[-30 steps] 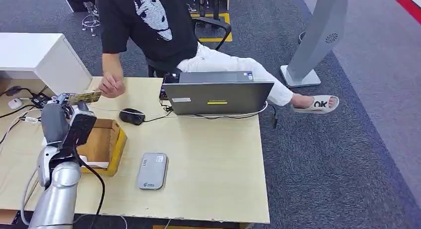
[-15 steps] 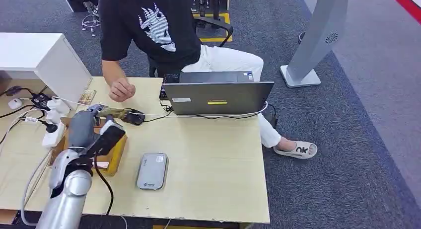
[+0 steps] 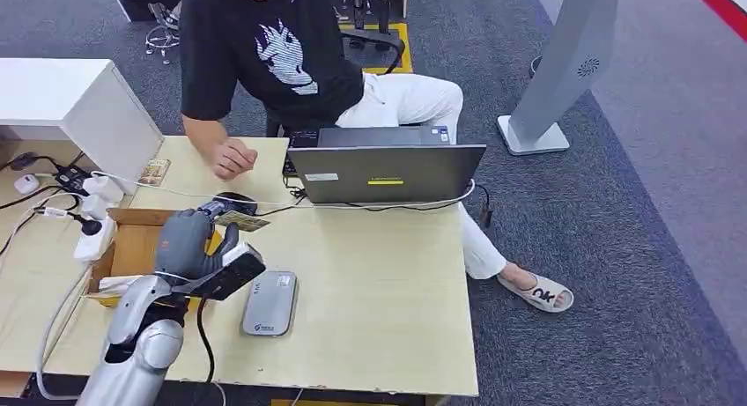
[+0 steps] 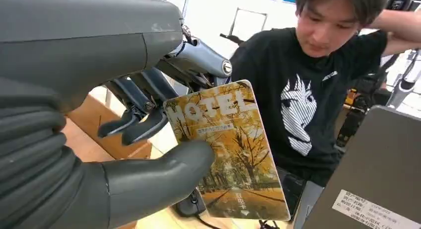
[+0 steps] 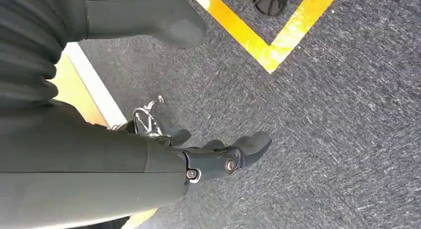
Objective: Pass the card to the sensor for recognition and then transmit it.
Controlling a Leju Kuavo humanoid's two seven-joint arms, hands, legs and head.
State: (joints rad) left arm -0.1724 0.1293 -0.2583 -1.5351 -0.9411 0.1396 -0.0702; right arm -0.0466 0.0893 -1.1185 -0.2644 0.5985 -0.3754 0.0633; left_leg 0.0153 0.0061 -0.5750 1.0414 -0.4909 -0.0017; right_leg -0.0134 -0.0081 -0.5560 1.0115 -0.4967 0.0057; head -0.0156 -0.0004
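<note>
Left hand [image 3: 187,241] pinched the card [image 3: 240,220] just beyond the grey sensor [image 3: 270,303] on the table [image 3: 379,291].
Thumb [image 4: 164,172] and a finger clamped the card [image 4: 229,149], over the mouse, left of the laptop [image 3: 385,171]. The right hand [image 5: 218,157] hung empty over carpet, fingers loosely apart.

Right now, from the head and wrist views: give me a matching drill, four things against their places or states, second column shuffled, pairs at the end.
Things:
1. yellow hotel card with autumn trees
2. flat grey card sensor box
3. grey open laptop
4. right hand

Places or states:
A. hangs over grey carpet, holds nothing
B. lies flat on the wooden table, near its front edge
C. pinched in the left hand
D. stands in front of the seated person

Pairs: 1-C, 2-B, 3-D, 4-A
</note>
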